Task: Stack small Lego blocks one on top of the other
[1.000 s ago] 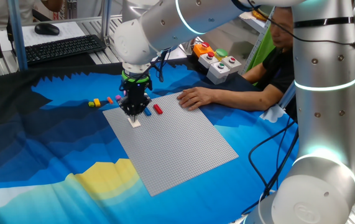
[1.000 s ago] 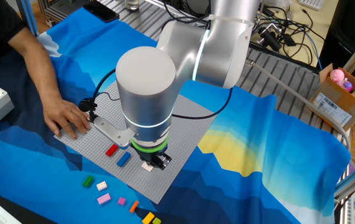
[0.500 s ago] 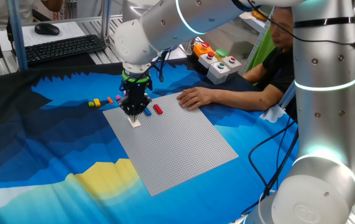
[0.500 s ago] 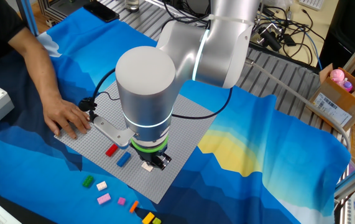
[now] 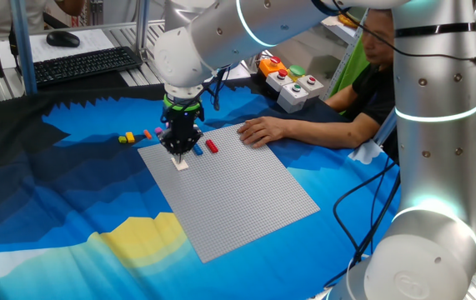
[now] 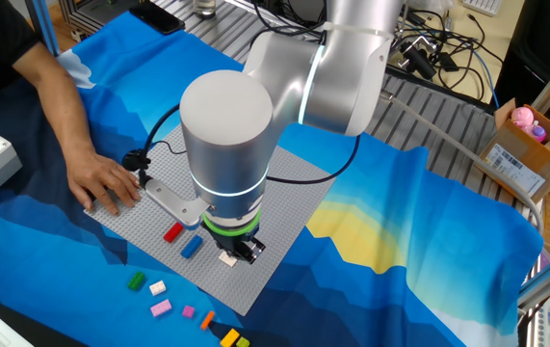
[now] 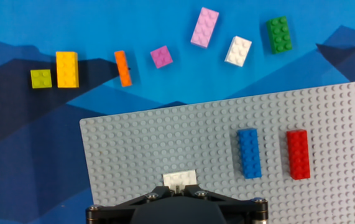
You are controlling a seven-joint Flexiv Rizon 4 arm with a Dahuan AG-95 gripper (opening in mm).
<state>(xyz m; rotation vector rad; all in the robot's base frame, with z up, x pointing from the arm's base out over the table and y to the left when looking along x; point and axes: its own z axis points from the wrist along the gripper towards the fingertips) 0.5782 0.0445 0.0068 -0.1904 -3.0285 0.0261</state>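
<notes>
On the grey studded plate (image 7: pixel 165 137) near its corner, the gripper (image 7: pixel 178 194) points straight down with its jaws together, right over a white brick (image 7: pixel 179 180) that sits on the plate. Tips seem to press on or pinch that brick; can't tell which, since the hand view shows only its far edge. Same white brick shows under the gripper (image 6: pixel 240 253) in the other fixed view.

Blue brick (image 7: pixel 248 153) and red brick (image 7: pixel 298 154) lie side by side on the plate, apart from each other, well right of the white one.

Off the plate, on the blue cloth (image 7: pixel 15 155), loose bricks sit in a rough row: lime square (image 7: pixel 41 78) touching or just beside a yellow brick (image 7: pixel 66 69), then orange (image 7: pixel 123 68), small pink square (image 7: pixel 161 56), long pink brick (image 7: pixel 204 27), second white brick (image 7: pixel 238 51), green brick (image 7: pixel 279 35).

A person's hand (image 6: pixel 109 183) rests flat on the plate's far edge. Button box (image 5: pixel 292 86) sits beyond the plate.
</notes>
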